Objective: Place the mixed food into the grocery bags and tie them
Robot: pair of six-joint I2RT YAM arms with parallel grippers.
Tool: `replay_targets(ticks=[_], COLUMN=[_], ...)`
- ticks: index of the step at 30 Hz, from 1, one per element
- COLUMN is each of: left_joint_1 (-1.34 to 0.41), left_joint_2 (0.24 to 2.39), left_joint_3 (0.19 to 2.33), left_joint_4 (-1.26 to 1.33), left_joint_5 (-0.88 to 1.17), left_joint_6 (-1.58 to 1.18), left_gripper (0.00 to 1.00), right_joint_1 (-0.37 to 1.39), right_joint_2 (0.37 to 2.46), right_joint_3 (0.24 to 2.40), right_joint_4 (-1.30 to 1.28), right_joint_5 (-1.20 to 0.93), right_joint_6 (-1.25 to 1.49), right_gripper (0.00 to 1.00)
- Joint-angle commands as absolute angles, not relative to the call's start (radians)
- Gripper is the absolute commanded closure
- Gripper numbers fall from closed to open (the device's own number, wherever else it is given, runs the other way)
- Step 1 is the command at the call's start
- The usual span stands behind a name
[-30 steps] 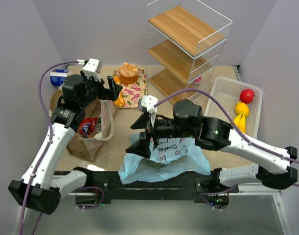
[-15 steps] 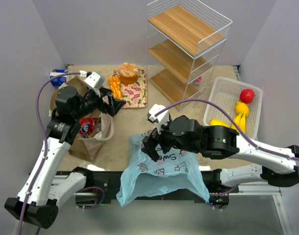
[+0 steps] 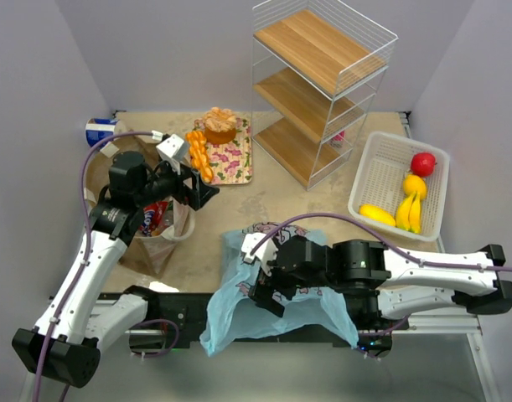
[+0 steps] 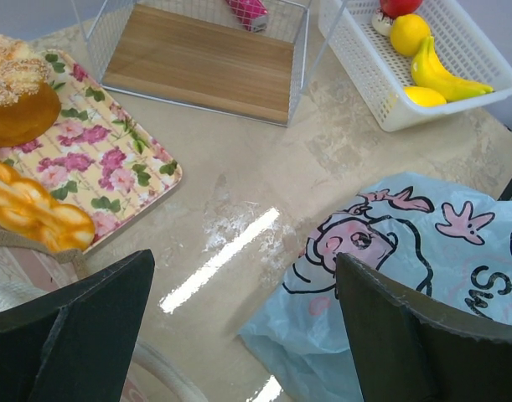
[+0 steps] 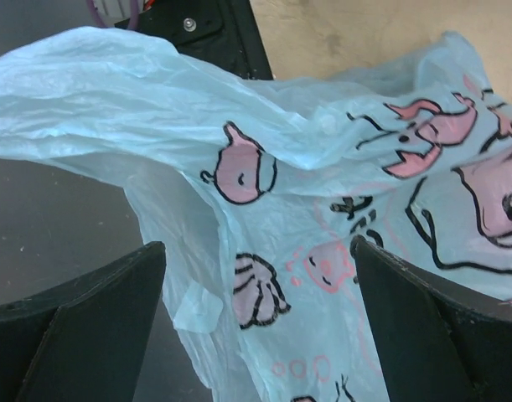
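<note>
The light-blue plastic bag (image 3: 276, 303) with pink cartoon prints lies spread at the table's near edge, partly over the black base. My right gripper (image 3: 262, 285) hovers open just above its left part; nothing sits between the fingers, and the bag (image 5: 323, 193) fills the right wrist view. The brown paper bag (image 3: 147, 244) stands at the left with red snack packets (image 3: 155, 216) inside. My left gripper (image 3: 197, 188) is open and empty beside its mouth, above bare table (image 4: 239, 209). A blue-and-white can (image 3: 98, 132) lies at the far left. Red and yellow fruit (image 3: 415, 186) sit in the white basket (image 3: 381, 159).
A floral tray (image 3: 235, 159) carries an orange cake (image 3: 220, 126) and a braided bread roll (image 3: 197, 152) behind the paper bag. A white wire shelf unit (image 3: 323, 79) with wooden boards stands at the back middle. Walls close in on both sides.
My right gripper has come down and toward the near edge, and the blue bag has spread that way too. My left gripper has swung nearer and slightly right, off the tray.
</note>
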State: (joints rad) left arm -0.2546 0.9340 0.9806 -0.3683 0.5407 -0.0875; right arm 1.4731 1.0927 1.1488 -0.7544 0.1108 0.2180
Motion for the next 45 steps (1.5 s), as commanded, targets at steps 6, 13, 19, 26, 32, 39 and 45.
replay_targets(ticks=[6, 13, 19, 26, 32, 39, 45], left_joint_1=[-0.25, -0.25, -0.252, -0.253, -0.291, -0.485, -0.505], left_joint_2=[0.931, 0.896, 0.893, 0.859, 0.802, 0.795, 0.833], left_joint_3=[1.028, 1.071, 1.14, 1.134, 1.065, 0.999, 0.951], left_joint_4=[-0.449, -0.525, -0.594, -0.569, -0.391, -0.23, -0.117], left_joint_5=[0.577, 0.604, 0.684, 0.894, 1.071, 0.93, 0.835], left_joint_6=[-0.052, -0.057, -0.04, -0.055, -0.164, -0.235, -0.253], left_gripper=[0.07, 0.08, 0.1, 0.11, 0.11, 0.1, 0.11], right_joint_1=[1.496, 1.494, 1.378, 1.021, 0.907, 0.838, 0.831], right_joint_2=[1.199, 1.265, 1.316, 1.314, 1.414, 1.482, 1.471], right_joint_3=[1.129, 1.199, 1.333, 1.302, 1.364, 1.408, 1.401], right_joint_4=[-0.658, -0.712, -0.769, -0.575, -0.545, -0.549, -0.551], right_joint_5=[0.152, 0.424, 0.563, 0.255, 0.086, -0.017, -0.038], right_joint_6=[0.195, 0.267, 0.226, 0.06, 0.008, 0.006, 0.006], right_gripper=[0.08, 0.65, 1.0, 1.0, 1.0, 1.0, 1.0])
